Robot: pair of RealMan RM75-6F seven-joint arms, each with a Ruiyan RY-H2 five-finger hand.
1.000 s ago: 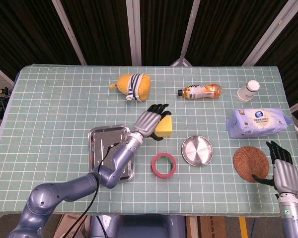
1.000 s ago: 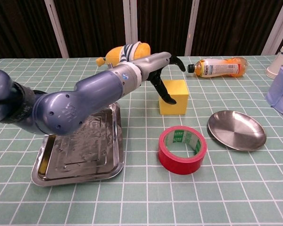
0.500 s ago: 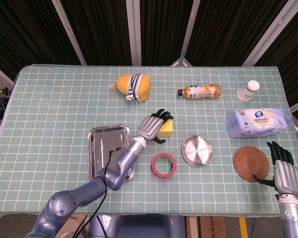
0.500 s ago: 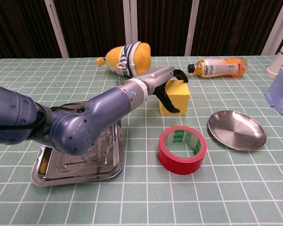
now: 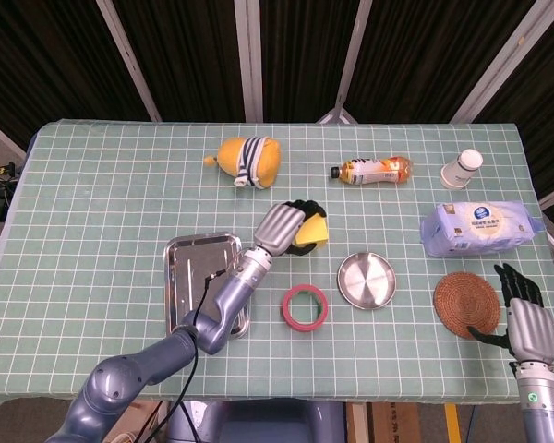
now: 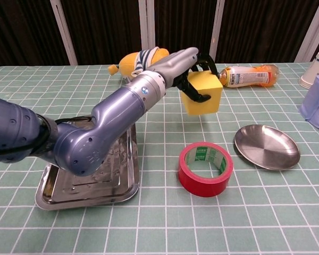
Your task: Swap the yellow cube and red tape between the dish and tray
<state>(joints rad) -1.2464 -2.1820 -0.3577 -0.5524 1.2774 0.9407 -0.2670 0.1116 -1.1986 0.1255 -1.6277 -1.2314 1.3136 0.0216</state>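
Got my left hand point(image 6: 182, 62) wrapped over the yellow cube point(image 6: 203, 93), fingers point(image 6: 194, 91) hooked down its front, tilted and off the tabletop point(image 6: 266, 212). Grip looks shallow, so it might slip out before reaching the dish point(image 6: 267, 146) or clip the red tape point(image 6: 205, 168).

Robot lab: green grid mat point(image 5: 111, 185) on table, black curtain panels point(image 5: 55, 55) behind.

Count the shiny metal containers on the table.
2: a rectangular tray near the table's left front, and a round dish right of the red tape. None seems hidden.
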